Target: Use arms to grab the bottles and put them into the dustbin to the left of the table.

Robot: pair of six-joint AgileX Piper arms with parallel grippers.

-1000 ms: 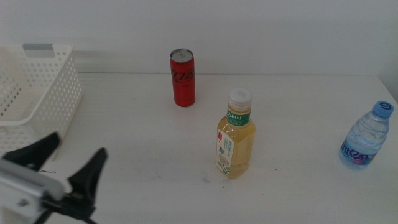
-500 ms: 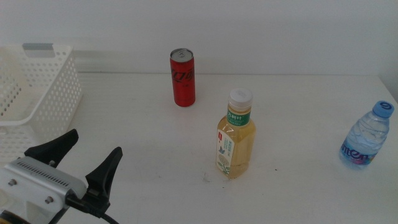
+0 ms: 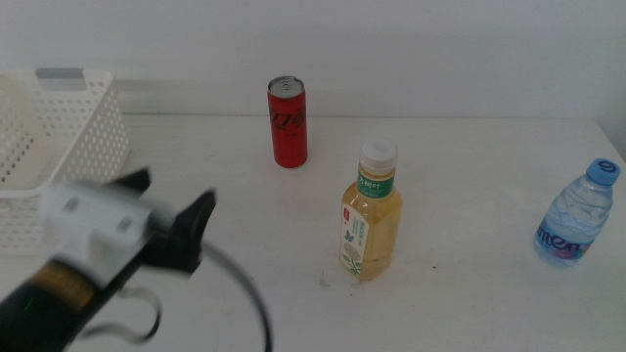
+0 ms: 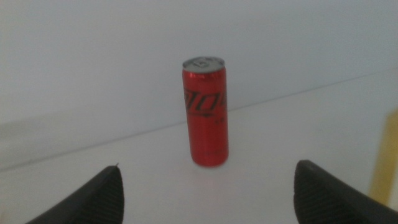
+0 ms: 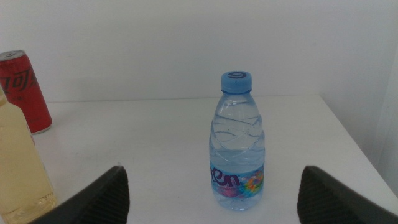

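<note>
A slim red can (image 3: 288,122) stands upright at the back of the table (image 3: 460,166). The yellow tea bottle (image 3: 371,223) stands in the middle, the clear water bottle (image 3: 576,217) at the right edge. My left gripper (image 3: 168,207) is open and blurred at the left, short of the can and pointing toward it. In the left wrist view the can (image 4: 206,112) stands centred ahead of the open left gripper (image 4: 208,186). The right wrist view has the water bottle (image 5: 238,144) ahead of the open right gripper (image 5: 211,186), with nothing between the jaws. The right arm is outside the middle view.
The white perforated dustbin (image 3: 59,147) stands at the table's left, beside my left arm. The right wrist view also catches the tea bottle (image 5: 18,165) and the can (image 5: 23,91) at its edge. A white wall runs behind the table.
My left gripper has moved from the bottom left corner forward and right toward the red can, staying open. The bottles have not moved.
</note>
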